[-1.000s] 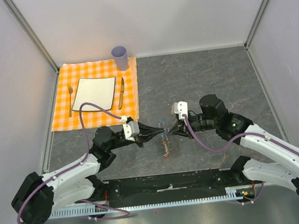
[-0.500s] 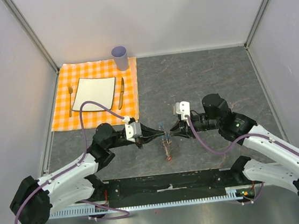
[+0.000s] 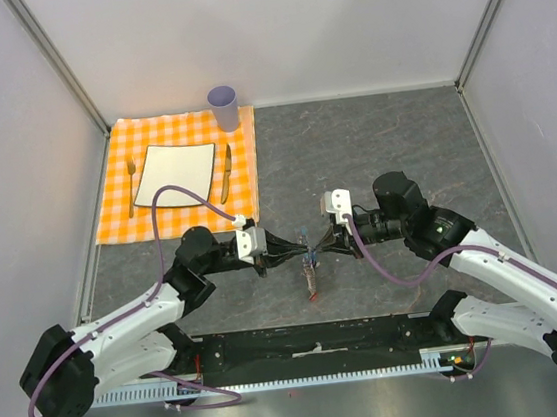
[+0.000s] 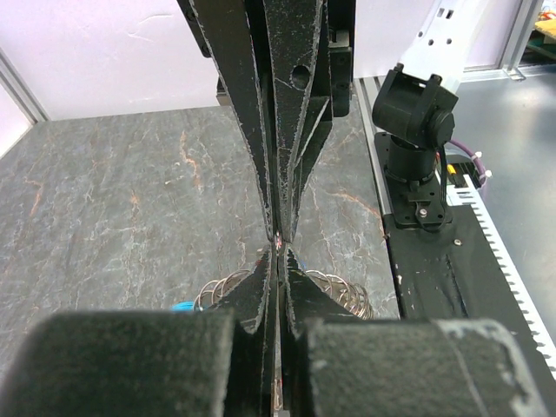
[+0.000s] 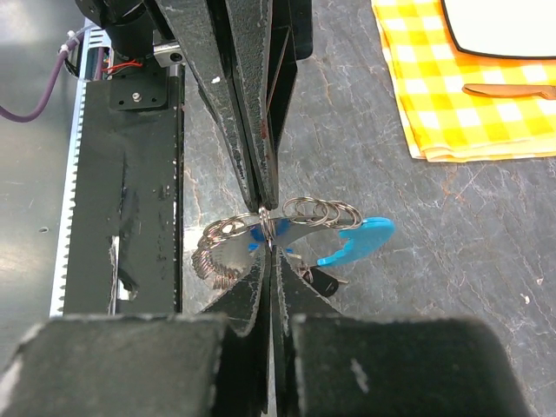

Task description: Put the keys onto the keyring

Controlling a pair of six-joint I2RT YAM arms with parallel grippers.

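My left gripper (image 3: 300, 250) and right gripper (image 3: 316, 247) meet tip to tip above the table, both shut. The keyring, a silver chain of rings (image 5: 323, 211) with a cyan clasp (image 5: 360, 239), hangs between them. In the right wrist view the left gripper's fingertips (image 5: 261, 187) pinch one ring of the chain. My right gripper (image 5: 270, 249) is shut just below it on a thin metal piece, apparently a key. Blue tags (image 5: 256, 231) show behind the chain. In the left wrist view my left gripper (image 4: 278, 249) hides most of the chain (image 4: 343, 291). A reddish tag (image 3: 312, 277) dangles below.
An orange checked cloth (image 3: 117, 202) lies at the back left with a white plate (image 3: 174, 173), a fork (image 3: 131, 185), a knife (image 3: 225, 172) and a lilac cup (image 3: 224, 106). The black base rail (image 3: 314, 343) runs along the near edge.
My left gripper has held its place. Both stay shut at the chain, and the dangling bundle has barely moved.
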